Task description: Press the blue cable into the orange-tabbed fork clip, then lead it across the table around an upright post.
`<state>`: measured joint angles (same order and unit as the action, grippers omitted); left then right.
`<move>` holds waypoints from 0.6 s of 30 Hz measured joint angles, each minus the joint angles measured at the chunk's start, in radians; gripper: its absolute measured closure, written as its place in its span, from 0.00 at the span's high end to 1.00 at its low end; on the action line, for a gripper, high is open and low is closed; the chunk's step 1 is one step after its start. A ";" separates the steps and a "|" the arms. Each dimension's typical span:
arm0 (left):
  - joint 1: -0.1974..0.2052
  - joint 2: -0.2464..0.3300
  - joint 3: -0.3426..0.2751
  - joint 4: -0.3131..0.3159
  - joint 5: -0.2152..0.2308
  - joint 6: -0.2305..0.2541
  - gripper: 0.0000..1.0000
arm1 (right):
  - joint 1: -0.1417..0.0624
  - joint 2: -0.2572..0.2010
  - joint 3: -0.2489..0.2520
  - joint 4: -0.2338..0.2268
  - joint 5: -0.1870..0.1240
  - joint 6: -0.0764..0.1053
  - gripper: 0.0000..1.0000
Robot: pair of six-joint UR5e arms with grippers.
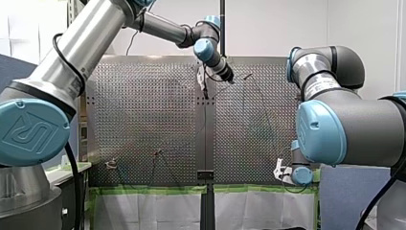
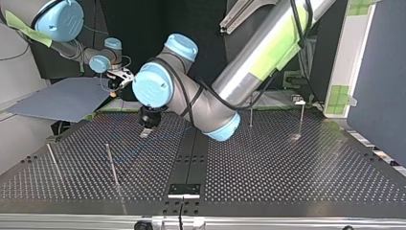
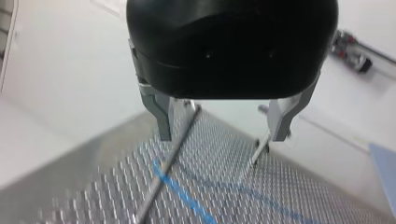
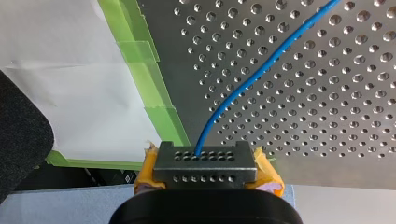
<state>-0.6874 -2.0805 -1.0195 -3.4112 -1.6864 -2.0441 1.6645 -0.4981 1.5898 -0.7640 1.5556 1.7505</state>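
My right pincer is clenching the blue cable between its yellow pads, just off the green tape that is lining the table edge. Only the right wrist view is showing this grip. From the pads the cable is running away over the perforated surface. The left wrist view alone is showing my left pincer released, its 2 metal fingers standing well apart and holding nothing. It is hanging above a stretch of cable lying near 1 upright post, with a 2nd post farther ahead. The top view is placing my left pincer over the table's left half and my right pincer beyond its far edge.
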 joint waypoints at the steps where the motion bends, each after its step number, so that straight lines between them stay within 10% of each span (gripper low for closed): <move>1: -0.002 0.008 0.001 0.001 0.008 0.004 1.00 | 0.000 0.000 0.000 0.000 0.000 0.000 0.00; 18: 0.001 0.048 0.035 0.056 -0.006 0.154 1.00 | 0.000 0.000 -0.004 -0.002 0.000 0.001 0.00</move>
<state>-0.6868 -2.0326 -0.9841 -3.3549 -1.6922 -1.8905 1.6645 -0.4979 1.5860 -0.7660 1.5556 1.7513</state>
